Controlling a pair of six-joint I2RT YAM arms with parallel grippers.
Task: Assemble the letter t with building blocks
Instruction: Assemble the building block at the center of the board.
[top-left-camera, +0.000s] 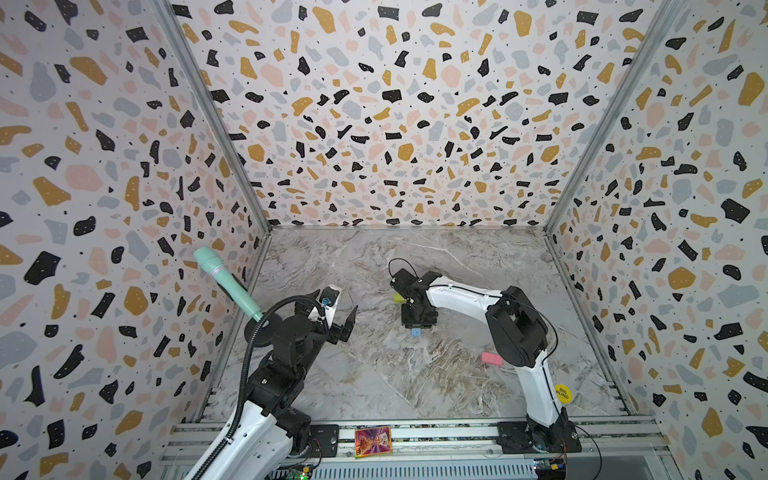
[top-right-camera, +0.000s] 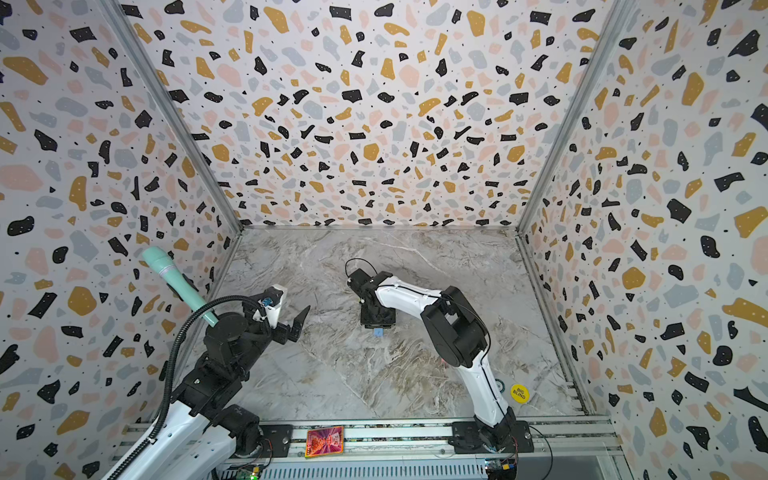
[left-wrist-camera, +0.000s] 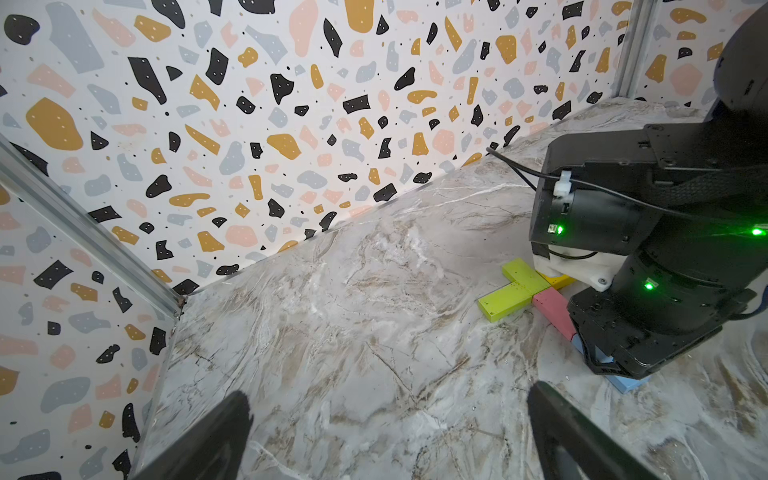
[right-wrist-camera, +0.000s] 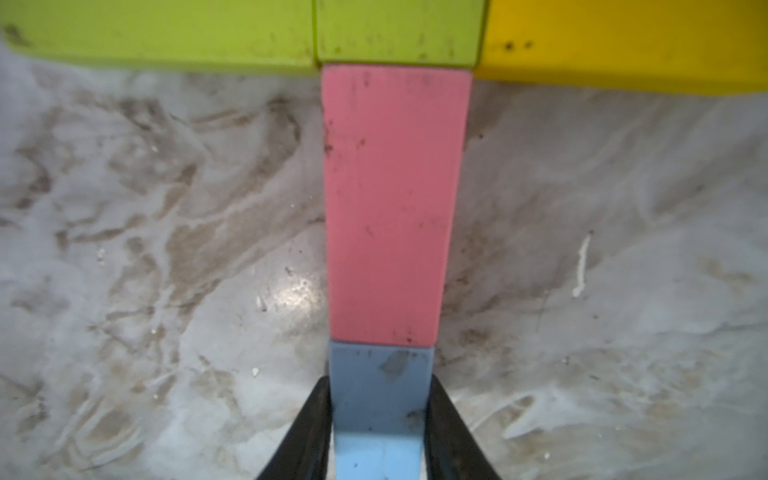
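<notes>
Right wrist view looks along the stem of the letter t (left-wrist-camera: 521, 289), and there we see the right gripper (right-wrist-camera: 380, 388) closed on the light blue rectangular brick (right-wrist-camera: 380, 419), a black finger lying against each of its long sides. That brick butts end to end against a pink rectangular brick (right-wrist-camera: 390, 208), which meets a lime green stem brick (right-wrist-camera: 399, 33). A second lime green brick (right-wrist-camera: 158, 33) and a yellow brick (right-wrist-camera: 623, 41) touch that one on either side as the crossbar. In both top views we find the figure flat on the grey marble-patterned tabletop (top-left-camera: 374, 386), about mid-table, mostly hidden under the right arm's wrist, the blue end peeking out on the near side. A loose pink brick (top-left-camera: 492, 358) lies apart from it, nearer and to the right, just beside the right arm. The left gripper (top-left-camera: 345, 322) hangs above the table's left side, jaws spread wide, nothing between them. A round yellow disc (top-left-camera: 562, 392) with black lettering sits near the right arm's base.
</notes>
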